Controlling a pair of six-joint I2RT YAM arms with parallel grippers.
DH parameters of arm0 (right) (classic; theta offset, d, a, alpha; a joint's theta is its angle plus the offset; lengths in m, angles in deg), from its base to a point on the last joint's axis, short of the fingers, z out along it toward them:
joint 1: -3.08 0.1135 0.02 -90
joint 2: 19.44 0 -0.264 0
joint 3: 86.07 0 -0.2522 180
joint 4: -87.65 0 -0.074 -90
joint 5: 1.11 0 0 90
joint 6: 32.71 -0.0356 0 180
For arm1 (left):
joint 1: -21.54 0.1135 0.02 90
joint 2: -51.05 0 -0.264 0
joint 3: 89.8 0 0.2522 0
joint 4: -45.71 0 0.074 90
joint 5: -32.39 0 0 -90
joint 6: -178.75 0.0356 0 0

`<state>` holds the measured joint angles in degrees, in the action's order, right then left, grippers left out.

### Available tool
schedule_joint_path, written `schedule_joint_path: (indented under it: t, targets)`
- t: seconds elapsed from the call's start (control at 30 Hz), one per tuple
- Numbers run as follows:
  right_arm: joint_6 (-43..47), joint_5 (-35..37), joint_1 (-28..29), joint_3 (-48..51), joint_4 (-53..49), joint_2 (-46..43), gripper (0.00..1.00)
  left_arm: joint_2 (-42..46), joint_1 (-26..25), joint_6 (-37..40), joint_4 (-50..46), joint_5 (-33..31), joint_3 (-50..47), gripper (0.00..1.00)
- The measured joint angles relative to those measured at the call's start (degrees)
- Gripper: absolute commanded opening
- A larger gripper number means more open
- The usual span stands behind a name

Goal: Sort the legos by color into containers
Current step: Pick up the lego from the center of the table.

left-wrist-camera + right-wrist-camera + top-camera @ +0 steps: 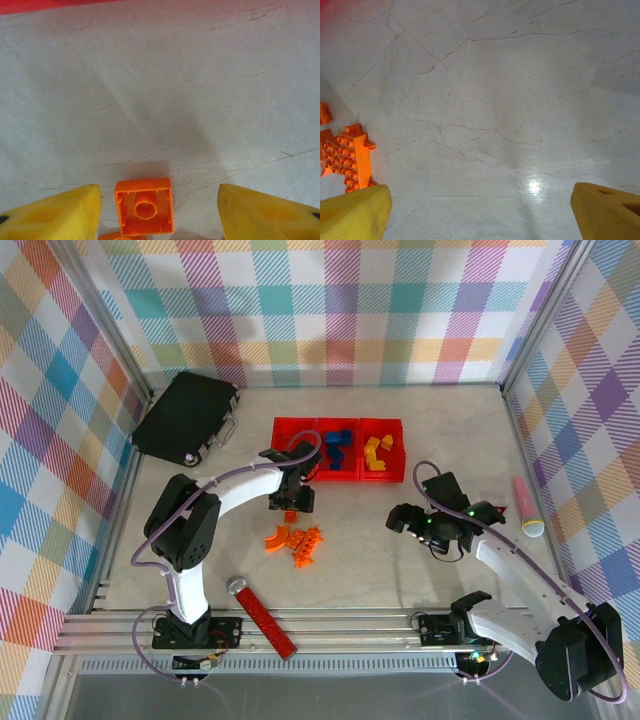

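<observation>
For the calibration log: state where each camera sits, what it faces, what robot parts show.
Top external: above and behind the bases, looking down on grey marbled table, three joined red plastic bins, left arm, right arm.
Left wrist: looks down past open yellow left fingers at an upturned square orange brick between them.
Right wrist: looks down past open yellow right fingers at bare table, orange studded brick at left.
Shared: top and right wrist both show the loose orange bricks.
</observation>
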<state>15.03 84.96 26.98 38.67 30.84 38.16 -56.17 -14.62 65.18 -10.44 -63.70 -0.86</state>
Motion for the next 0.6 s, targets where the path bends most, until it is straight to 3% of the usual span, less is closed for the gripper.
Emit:
schedule_joint_path:
  t: [0.27, 0.6]
  targets:
    - [1.14, -0.02, 0.0, -0.33, 0.17, 1.42, 0.93, -0.22, 0.0, -1.36, -1.01, -1.07, 0.0, 0.62]
    - [1.22, 0.0, 0.0, -0.52, 0.15, 1.79, 0.93, -1.6, 0.0, -2.45, -0.96, -1.05, -0.07, 0.54]
